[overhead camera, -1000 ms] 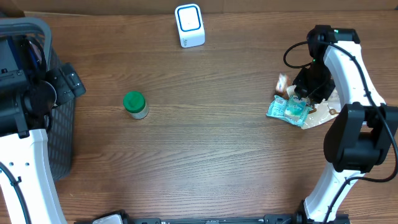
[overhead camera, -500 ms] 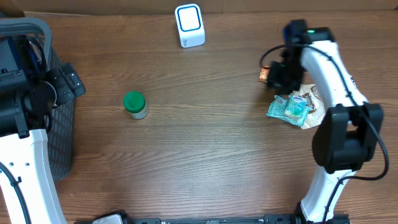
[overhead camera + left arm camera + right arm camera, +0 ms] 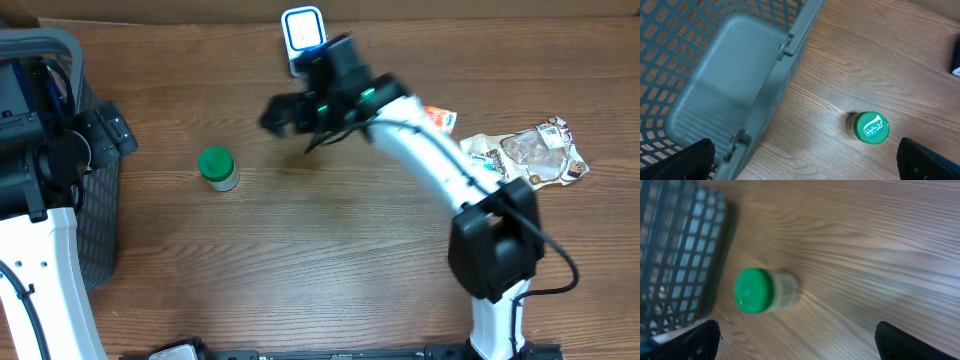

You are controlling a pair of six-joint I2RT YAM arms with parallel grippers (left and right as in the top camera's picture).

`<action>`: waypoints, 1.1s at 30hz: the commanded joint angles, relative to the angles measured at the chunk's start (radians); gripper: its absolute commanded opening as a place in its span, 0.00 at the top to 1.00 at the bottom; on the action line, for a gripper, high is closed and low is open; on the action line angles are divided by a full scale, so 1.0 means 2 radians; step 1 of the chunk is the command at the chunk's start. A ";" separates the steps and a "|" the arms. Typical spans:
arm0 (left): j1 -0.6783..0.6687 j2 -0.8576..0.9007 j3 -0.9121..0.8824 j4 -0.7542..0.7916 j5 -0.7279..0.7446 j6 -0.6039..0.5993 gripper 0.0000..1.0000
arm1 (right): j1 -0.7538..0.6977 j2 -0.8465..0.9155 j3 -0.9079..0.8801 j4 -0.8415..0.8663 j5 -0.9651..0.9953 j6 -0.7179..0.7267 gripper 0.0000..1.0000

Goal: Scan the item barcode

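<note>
A small jar with a green lid (image 3: 217,167) stands on the wooden table, left of centre. It also shows in the right wrist view as the jar (image 3: 762,291) and in the left wrist view as the jar (image 3: 869,127). The white and blue scanner (image 3: 303,30) stands at the far edge, partly behind my right arm. My right gripper (image 3: 283,113) hangs open and empty between scanner and jar, its fingertips (image 3: 695,340) spread wide short of the jar. My left gripper (image 3: 108,132) is open and empty beside the basket, fingertips (image 3: 677,160) wide apart.
A grey plastic basket (image 3: 70,130) stands at the left edge, close to the jar in the right wrist view, basket (image 3: 675,240). Snack packets (image 3: 535,150) lie at the right, with a small orange packet (image 3: 438,118) nearer the middle.
My right arm has swung from the packets on the right across the table toward the jar. Its jaws have opened, and the orange packet it carried now lies on the table.
</note>
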 commanded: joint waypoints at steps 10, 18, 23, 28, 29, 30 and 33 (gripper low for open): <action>0.002 -0.002 0.006 0.001 0.002 -0.005 0.01 | 0.113 0.072 0.011 0.087 0.097 -0.086 0.00; 0.002 -0.002 0.006 0.001 0.002 -0.005 0.00 | 0.121 0.096 0.011 0.128 0.068 -0.142 0.00; 0.002 -0.002 0.006 0.001 0.002 -0.005 0.01 | 0.136 0.104 0.011 0.131 0.067 -0.182 0.00; 0.002 -0.002 0.006 0.001 0.002 -0.005 0.00 | 0.150 0.115 0.011 0.140 0.100 -0.197 0.00; 0.002 -0.002 0.006 0.001 0.002 -0.005 0.00 | 0.152 0.116 0.011 0.142 0.111 -0.197 0.00; 0.002 -0.002 0.006 0.001 0.002 -0.005 0.00 | 0.153 0.117 0.011 0.145 0.117 -0.197 0.00; 0.002 -0.002 0.006 0.001 0.002 -0.005 0.01 | 0.153 0.120 0.011 0.156 0.124 -0.197 0.00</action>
